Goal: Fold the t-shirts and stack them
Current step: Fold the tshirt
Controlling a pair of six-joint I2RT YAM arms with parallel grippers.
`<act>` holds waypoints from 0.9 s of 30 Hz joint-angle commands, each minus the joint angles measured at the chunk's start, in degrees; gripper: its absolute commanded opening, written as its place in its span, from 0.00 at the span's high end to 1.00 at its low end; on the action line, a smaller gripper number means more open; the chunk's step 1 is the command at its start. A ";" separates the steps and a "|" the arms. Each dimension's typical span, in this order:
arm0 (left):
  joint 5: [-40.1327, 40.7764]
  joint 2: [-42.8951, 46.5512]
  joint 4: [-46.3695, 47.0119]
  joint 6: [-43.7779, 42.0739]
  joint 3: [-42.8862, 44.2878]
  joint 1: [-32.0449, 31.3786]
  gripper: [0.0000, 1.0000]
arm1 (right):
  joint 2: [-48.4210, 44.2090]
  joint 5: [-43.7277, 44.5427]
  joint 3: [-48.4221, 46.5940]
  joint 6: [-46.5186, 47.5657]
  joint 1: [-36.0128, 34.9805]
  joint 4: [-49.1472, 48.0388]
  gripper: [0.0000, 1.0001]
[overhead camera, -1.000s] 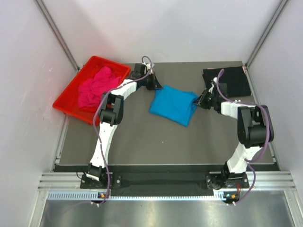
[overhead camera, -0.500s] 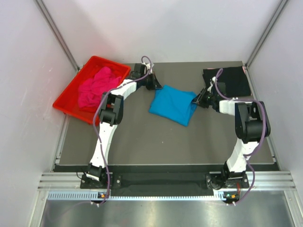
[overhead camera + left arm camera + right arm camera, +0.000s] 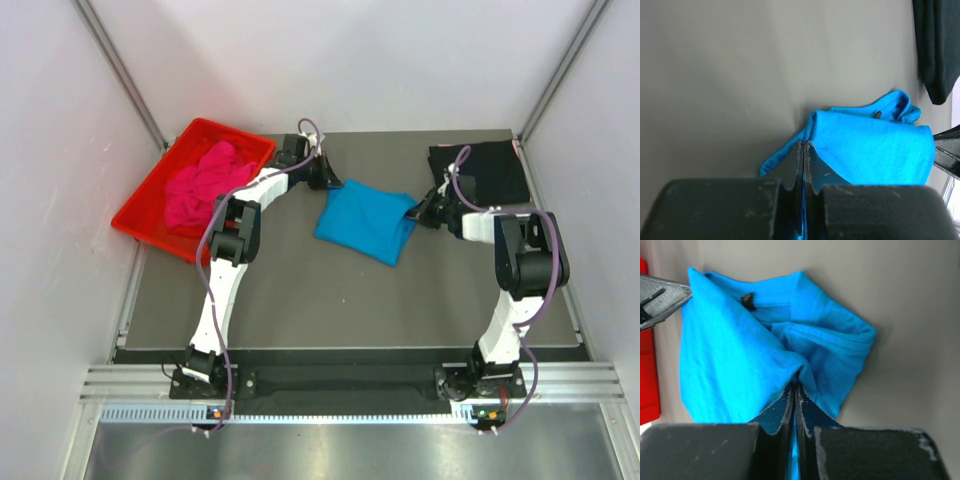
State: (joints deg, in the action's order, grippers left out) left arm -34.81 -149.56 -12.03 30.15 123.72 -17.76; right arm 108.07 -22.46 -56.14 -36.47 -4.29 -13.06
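On the tabletop (image 3: 300,290) the turquoise t-shirt (image 3: 365,225) lies part-folded between both arms. The black t-shirt (image 3: 490,170) lies flat just beyond the right fingers (image 3: 785,407), which pinch one turquoise corner; the left fingers (image 3: 796,162) clamp the opposite edge. The step in hand looks like moving this fold, and next, the right fingers probably need to open and close again.

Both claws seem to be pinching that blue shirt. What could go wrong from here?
The left gripper and right gripper each pinch only a thin edge of the blue t-shirt, so it might slip free when lifted. Its folds look loose near the collar and could come undone. The black t-shirt lies close beside the right arm and might get dragged.
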 commanded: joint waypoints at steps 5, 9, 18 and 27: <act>4.48 -0.65 1.75 -0.35 -0.76 1.41 1.00 | -3.22 1.98 2.96 2.54 2.27 -4.69 1.00; 4.75 -0.65 1.57 -0.44 -0.76 1.50 1.00 | -3.48 1.28 3.41 2.28 2.36 -5.84 1.00; 6.15 -0.91 0.87 -1.06 -0.67 1.85 1.00 | -5.68 0.05 6.04 1.49 3.24 -8.82 1.00; 7.47 -0.82 0.87 -0.80 -0.41 1.94 1.00 | -6.91 0.13 8.33 0.61 3.77 -10.32 1.00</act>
State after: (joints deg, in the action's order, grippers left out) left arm -33.58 -149.53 -12.01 30.63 123.55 -17.69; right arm 103.85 -22.52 -48.18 -36.27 -1.45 -19.03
